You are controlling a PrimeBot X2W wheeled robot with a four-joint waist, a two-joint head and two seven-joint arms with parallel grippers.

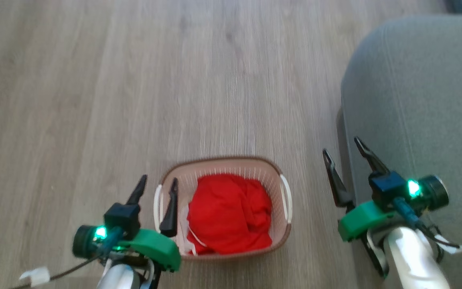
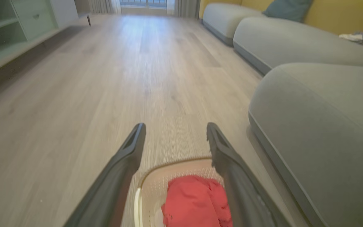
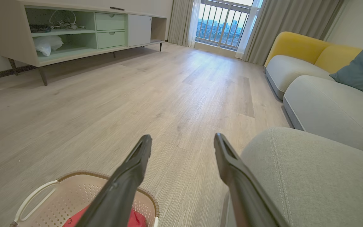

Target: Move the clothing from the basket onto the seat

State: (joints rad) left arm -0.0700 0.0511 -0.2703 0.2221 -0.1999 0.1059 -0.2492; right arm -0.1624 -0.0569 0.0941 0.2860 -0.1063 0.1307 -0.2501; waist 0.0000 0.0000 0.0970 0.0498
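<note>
hovering at the lower left of the head view, the left gripper (image 1: 158,180) has its two dark fingers spread wide with nothing between them. one finger hangs over the wood floor (image 1: 94,100), the other over the left rim of the basket (image 1: 231,160), close by its white handle (image 1: 156,204). the basket sits on the floor, and the clothing (image 1: 229,212) lies bunched inside it, a red heap with a strip of white trim (image 1: 194,237) at its near left edge. none of it is on the seat yet. further right, the right gripper (image 1: 341,146) is likewise open and empty, one finger over the floor beside the basket, the other over the edge of the seat (image 1: 415,100), which stands apart from the basket.

the task looks barely begun, and the likely next step is a reach down into the heap. as i judge it, a straight descent by the left gripper could land a finger on the rim or handle and tip or shove the light basket. a shallow pinch may lift only the top fold and leave the rest behind. the trim might snag in the perforated wall and drag the basket along. on the way across, loose cloth could slip free and fall on the floor short of the seat.
</note>
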